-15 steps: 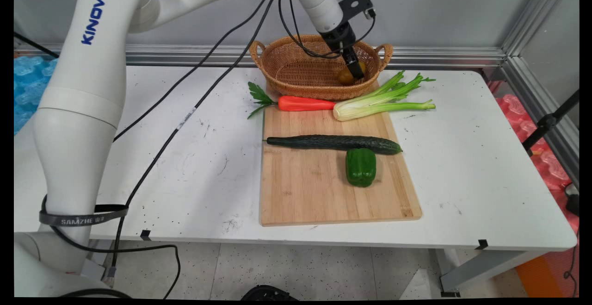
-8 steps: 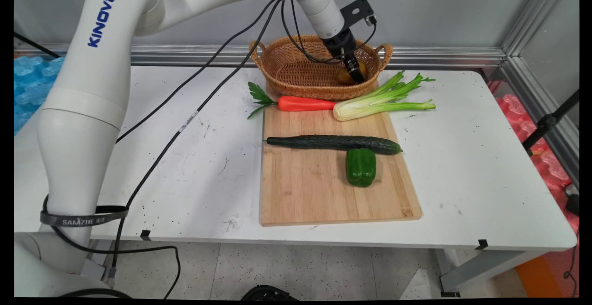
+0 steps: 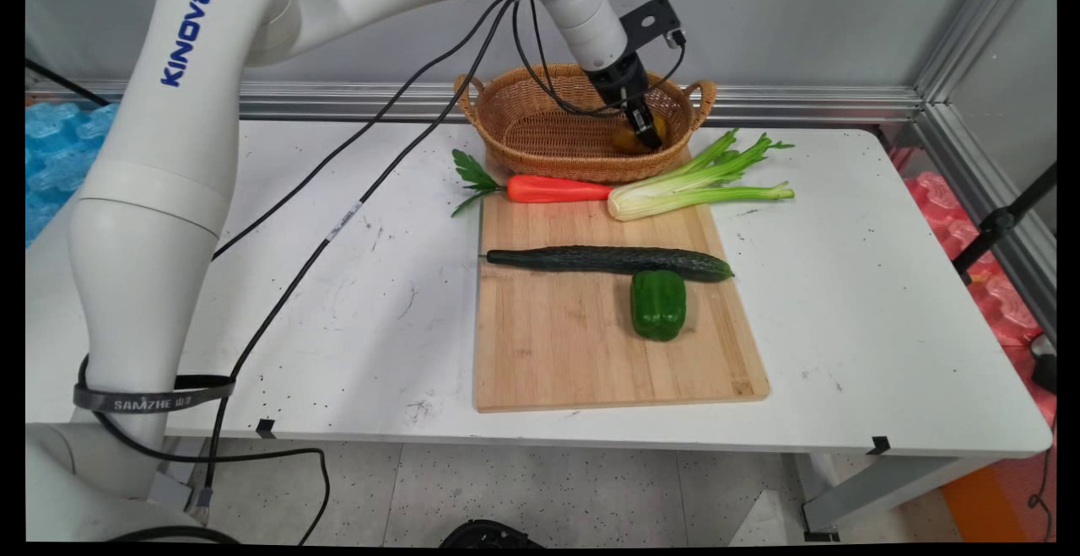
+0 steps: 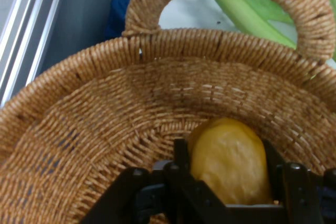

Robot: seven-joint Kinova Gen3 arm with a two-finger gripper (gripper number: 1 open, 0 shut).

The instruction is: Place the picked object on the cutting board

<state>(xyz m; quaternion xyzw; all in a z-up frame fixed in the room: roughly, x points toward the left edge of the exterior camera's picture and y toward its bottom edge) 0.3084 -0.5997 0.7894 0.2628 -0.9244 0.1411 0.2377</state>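
Our gripper (image 3: pixel 648 130) (image 4: pixel 227 182) reaches down into the basket (image 3: pixel 540 130) (image 4: pixel 105 145) at the far side of the table (image 3: pixel 886 303), near the basket's right end. In the hand view its two fingers (image 4: pixel 182 163) sit close against either side of a yellow potato (image 4: pixel 231 163) (image 3: pixel 629 138), gripping it, with the potato low against the basket's woven wall. We cannot tell whether the potato rests on the weave or hangs just clear of it. Just near of the basket, a carrot (image 3: pixel 557 190) and celery (image 3: pixel 692 189) lie across the far end of the board (image 3: pixel 591 353). A cucumber (image 3: pixel 607 260) lies across the board's middle, with a green pepper (image 3: pixel 658 304) touching its near side.
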